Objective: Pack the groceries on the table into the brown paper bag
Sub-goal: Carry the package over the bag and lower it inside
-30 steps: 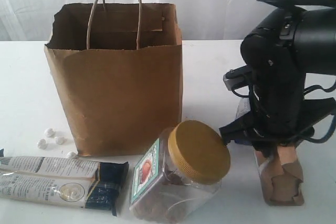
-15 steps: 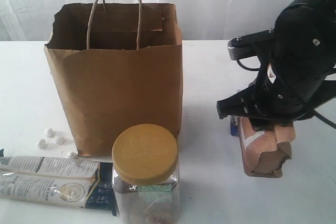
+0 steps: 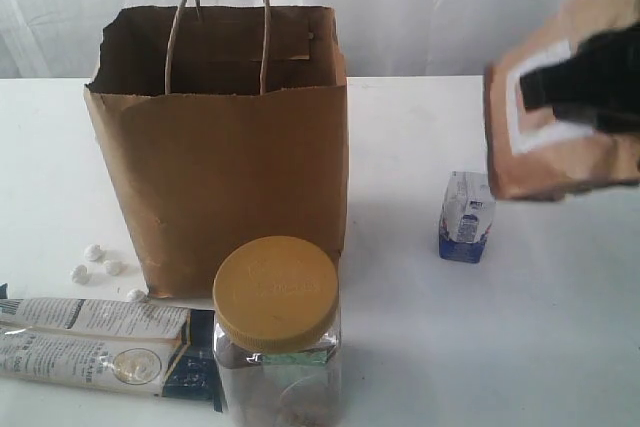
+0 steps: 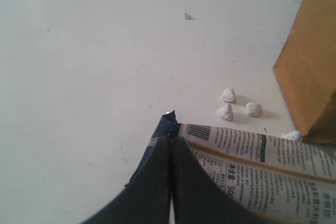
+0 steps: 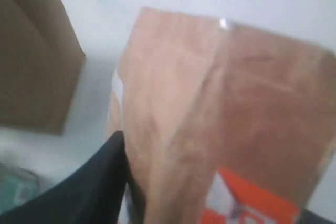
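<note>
Where pouch (image 3: 585, 162) stood earlier, carton (image 3: 466, 217) now exposed; right fingers (image 3: 600, 77) clamp pouch aloft; left fingers (image 4: 157, 182) closed.

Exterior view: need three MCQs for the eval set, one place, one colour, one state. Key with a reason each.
1. Where is the carton?
A) on the table, right of the bag
B) inside the bag
C) on top of the jar

2. What colour is the jar's lid?
A) red
B) yellow
C) blue

3. What state is the pouch in?
A) lying flat on the table
B) inside the bag
C) held off the table by the right gripper

Key:
1 A, the carton stands upright on bare table, apart from the bag's right side.
2 B, the lid faces the camera and is plainly yellow.
3 C, the right gripper clamps the pouch well above the table.
</note>
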Controlling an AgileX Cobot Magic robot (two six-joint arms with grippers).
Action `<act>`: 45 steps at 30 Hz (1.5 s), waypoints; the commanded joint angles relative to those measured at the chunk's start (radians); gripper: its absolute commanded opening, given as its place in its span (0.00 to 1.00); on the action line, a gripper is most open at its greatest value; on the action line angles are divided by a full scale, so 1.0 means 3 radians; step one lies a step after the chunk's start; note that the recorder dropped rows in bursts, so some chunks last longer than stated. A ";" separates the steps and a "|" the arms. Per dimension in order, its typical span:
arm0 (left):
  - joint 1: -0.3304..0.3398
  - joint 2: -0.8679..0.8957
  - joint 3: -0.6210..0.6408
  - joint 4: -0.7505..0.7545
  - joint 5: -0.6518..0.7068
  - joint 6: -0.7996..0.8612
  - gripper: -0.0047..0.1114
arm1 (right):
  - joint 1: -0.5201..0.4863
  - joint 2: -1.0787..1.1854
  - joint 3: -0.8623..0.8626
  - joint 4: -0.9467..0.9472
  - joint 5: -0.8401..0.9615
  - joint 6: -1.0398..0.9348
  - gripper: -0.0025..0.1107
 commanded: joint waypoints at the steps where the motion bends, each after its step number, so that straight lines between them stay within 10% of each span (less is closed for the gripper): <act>1: -0.0012 -0.0015 0.0004 -0.0030 -0.0026 -0.0030 0.04 | -0.0002 -0.0219 -0.0049 -0.0051 -0.1311 -0.0039 0.08; 15: -0.0012 -0.0015 0.0004 -0.0030 -0.0026 -0.0030 0.04 | -0.0002 0.1053 -0.0049 0.0023 -0.4654 0.0019 0.08; 45: -0.0012 -0.0015 0.0004 -0.0030 -0.0026 -0.0030 0.04 | 0.0043 0.1663 -0.0049 -0.0553 -0.4688 0.0761 0.09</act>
